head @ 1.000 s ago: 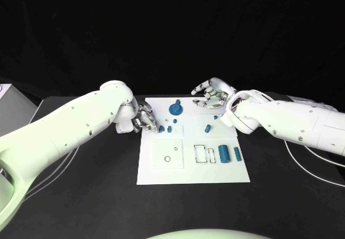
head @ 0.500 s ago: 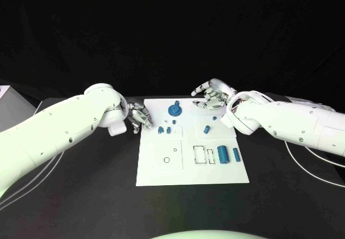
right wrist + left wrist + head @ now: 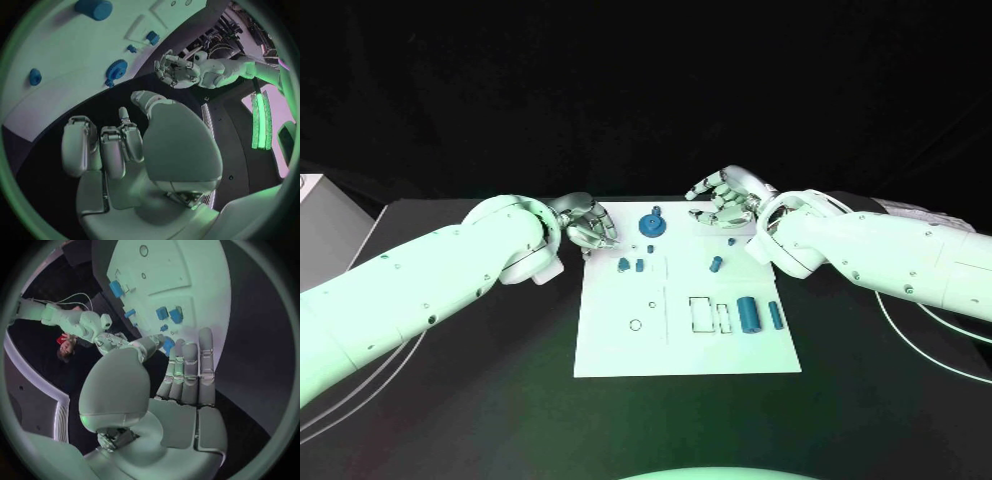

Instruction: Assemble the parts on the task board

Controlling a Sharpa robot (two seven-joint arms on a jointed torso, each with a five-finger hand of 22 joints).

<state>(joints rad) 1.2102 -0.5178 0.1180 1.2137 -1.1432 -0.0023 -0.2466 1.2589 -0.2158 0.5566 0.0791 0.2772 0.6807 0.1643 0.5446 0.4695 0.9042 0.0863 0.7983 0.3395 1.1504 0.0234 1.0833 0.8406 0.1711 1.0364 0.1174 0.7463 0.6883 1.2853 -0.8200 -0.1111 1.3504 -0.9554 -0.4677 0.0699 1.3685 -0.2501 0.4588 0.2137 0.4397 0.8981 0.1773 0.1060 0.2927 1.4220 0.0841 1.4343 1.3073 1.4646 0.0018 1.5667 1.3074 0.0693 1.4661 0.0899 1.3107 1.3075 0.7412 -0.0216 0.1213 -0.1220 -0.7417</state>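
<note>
1. White rectangular task board [image 3: 687, 345] flat in the middle of the black table [image 3: 473, 400], with bare dark surface on every side of its edges.
2. Small blue parts on the board: a round gear-like piece [image 3: 653, 222] near the far edge, a short pair [image 3: 630, 265] by the left edge, one small peg [image 3: 715, 262] in the middle, two cylinders [image 3: 760, 311] lying on their sides toward the right edge.
3. Silver left hand [image 3: 590, 226] at the far left corner of the board, fingers only partly open, nothing held.
4. Silver right hand [image 3: 724, 199] just beyond the far edge, fingers loosely curled but spread, palm empty.
5. Near half of the board and the table in front of it free of arms, open for movement.
6. Compared with one second ago: left hand shifted a little, still near the far left corner; right hand nearly in the same place; parts unmoved.
</note>
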